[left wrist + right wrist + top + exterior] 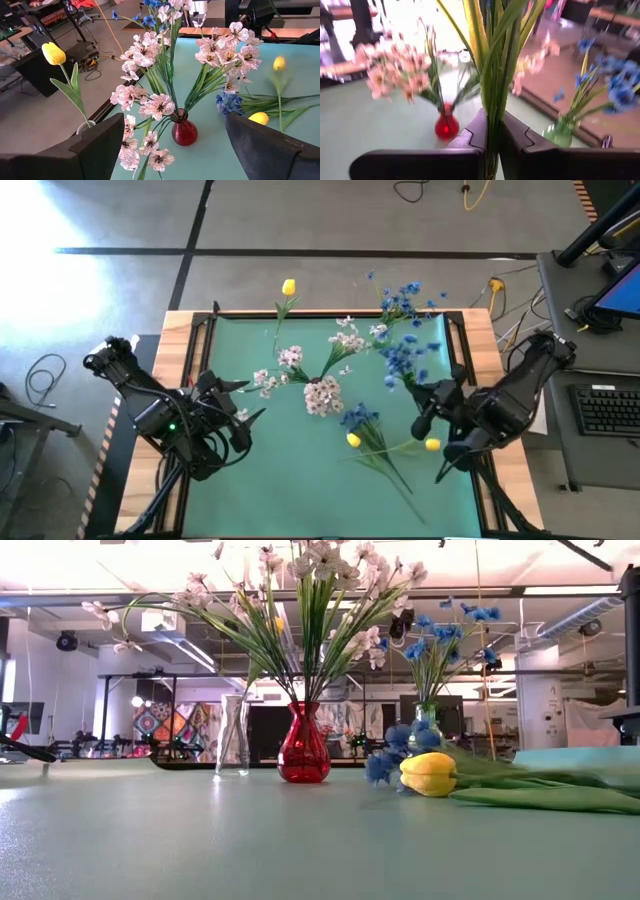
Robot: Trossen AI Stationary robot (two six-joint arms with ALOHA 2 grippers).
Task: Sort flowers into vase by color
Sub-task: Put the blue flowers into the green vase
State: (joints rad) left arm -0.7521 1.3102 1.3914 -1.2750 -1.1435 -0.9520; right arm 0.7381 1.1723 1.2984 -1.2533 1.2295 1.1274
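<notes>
Pinkish-white blossoms (320,580) fan from red vase (303,748)

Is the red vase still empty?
No, the red vase on the table already holds a full bunch of pinkish-white blossoms on green stems, as the low view shows.

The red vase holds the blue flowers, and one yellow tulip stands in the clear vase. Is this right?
Not quite. The red vase holds the pinkish-white blossoms, as the left wrist view shows. The blue flowers stand in the green vase. The tulip part is right.
</notes>
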